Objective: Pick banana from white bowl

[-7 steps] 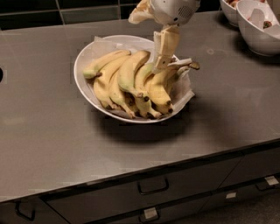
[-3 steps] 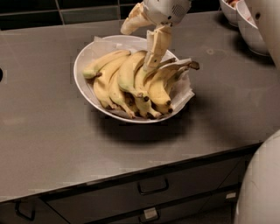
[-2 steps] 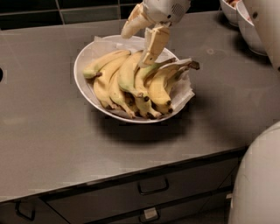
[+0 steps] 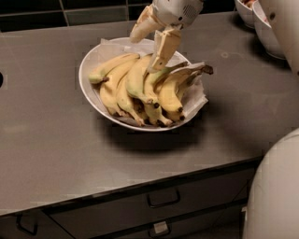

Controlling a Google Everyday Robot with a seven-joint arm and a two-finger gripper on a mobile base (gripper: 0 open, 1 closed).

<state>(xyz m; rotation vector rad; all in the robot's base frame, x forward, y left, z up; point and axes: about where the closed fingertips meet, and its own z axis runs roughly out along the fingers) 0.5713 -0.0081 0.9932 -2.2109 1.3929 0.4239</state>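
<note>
The gripper hung over the far side of the white bowl, fingers spread and empty, one tip beside the banana at the bowl's middle, so closing might have caught a neighbour or skidded off.

One white bowl sits on the one bench. It holds a heap of at least six bananas, and the overlap hides whether there are more. Several of them look about equally thick. One end effector hangs over the white bowl's far side, its two fingers spread apart. Two more bowls show far right of the white bowl, partly hidden. Two drawer handles show below the white bowl.
</note>
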